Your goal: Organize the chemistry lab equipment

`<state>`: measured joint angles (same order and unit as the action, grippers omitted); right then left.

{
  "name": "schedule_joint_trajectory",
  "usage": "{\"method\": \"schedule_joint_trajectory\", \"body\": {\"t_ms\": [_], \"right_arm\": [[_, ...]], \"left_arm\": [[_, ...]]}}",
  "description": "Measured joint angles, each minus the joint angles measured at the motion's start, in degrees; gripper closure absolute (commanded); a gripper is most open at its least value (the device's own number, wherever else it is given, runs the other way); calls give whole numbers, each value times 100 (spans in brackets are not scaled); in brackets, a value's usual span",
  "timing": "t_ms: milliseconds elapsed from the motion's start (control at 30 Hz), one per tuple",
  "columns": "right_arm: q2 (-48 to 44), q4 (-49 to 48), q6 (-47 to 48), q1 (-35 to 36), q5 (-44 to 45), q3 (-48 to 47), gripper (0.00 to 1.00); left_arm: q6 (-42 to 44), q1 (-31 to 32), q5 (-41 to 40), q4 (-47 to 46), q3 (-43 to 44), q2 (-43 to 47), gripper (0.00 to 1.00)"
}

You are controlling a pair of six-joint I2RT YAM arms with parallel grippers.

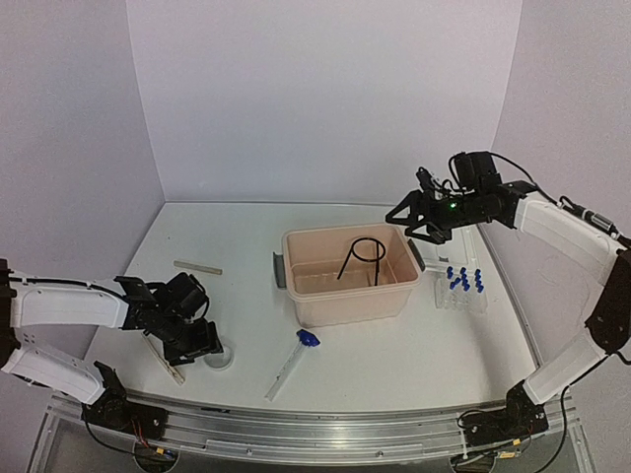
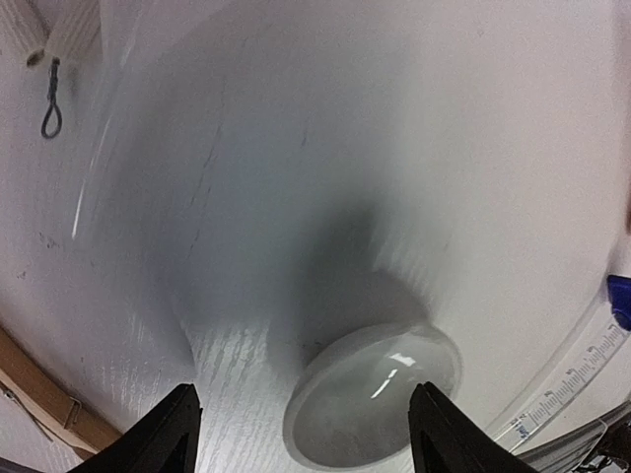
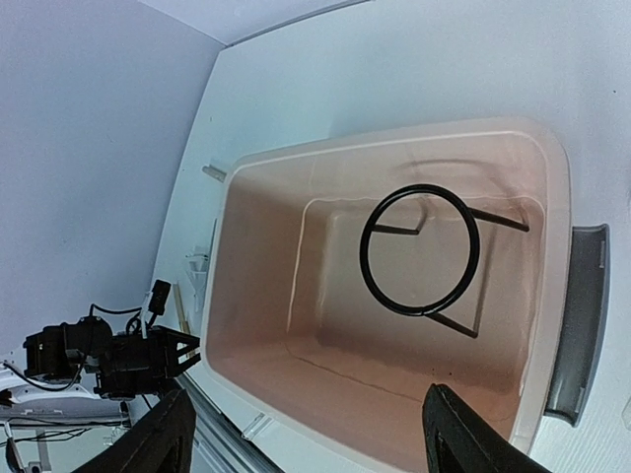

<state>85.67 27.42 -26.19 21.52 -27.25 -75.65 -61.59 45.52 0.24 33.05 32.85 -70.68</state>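
Left gripper (image 2: 304, 394) is low over the table (image 1: 246, 236) at the near left, fingers spread. The clear round dish sits on the table, right between the fingers. The right finger is at the dish's rim, and there is a visible gap on the left finger's side. Can't tell if either finger actually touches it; it is not pinched. The wooden clamp (image 2: 39, 394) lies flat just left of this gripper, partly under the arm in the top view. The long blue-tipped tube (image 1: 291, 365) lies on the table just right of the dish, blue end pointing toward the tub (image 1: 345, 301).

Right gripper (image 3: 308, 392) hangs above the tub's right end, fingers spread, holding nothing. The black ring stand (image 3: 363, 246) is inside the tub, directly below the gripper and well clear of it, ring tilted up.

The clear rack (image 1: 463, 301) with small blue-capped tubes (image 1: 463, 281) standing in it sits just right of the tub, below and near the right arm. A pale rod (image 1: 197, 267) lies on the table left of the tub, apart from both grippers.
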Motion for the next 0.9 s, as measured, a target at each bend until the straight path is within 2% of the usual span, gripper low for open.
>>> {"method": "schedule_joint_trajectory", "body": {"t_ms": [100,200,367,633,767,900], "right_arm": [[-15,-13,45,0,-1,106,24],[-75,-39,68,0,2,156,24],[-192,-76,71,0,3,174,25],[-288,-90,75,0,63,253,25],[-406,-87,101,0,161,313,25],[-585,-90,153,0,274,364,25]], "left_arm": [[-106,2,191,-81,-154,-179,41],[-150,-9,288,-275,-136,-350,57],[-130,-20,296,-517,132,-839,98],[106,-15,-9,-308,710,-1185,100],[404,-18,-415,14,1203,-898,100],[1029,-20,-764,-18,2161,-508,100]]}}
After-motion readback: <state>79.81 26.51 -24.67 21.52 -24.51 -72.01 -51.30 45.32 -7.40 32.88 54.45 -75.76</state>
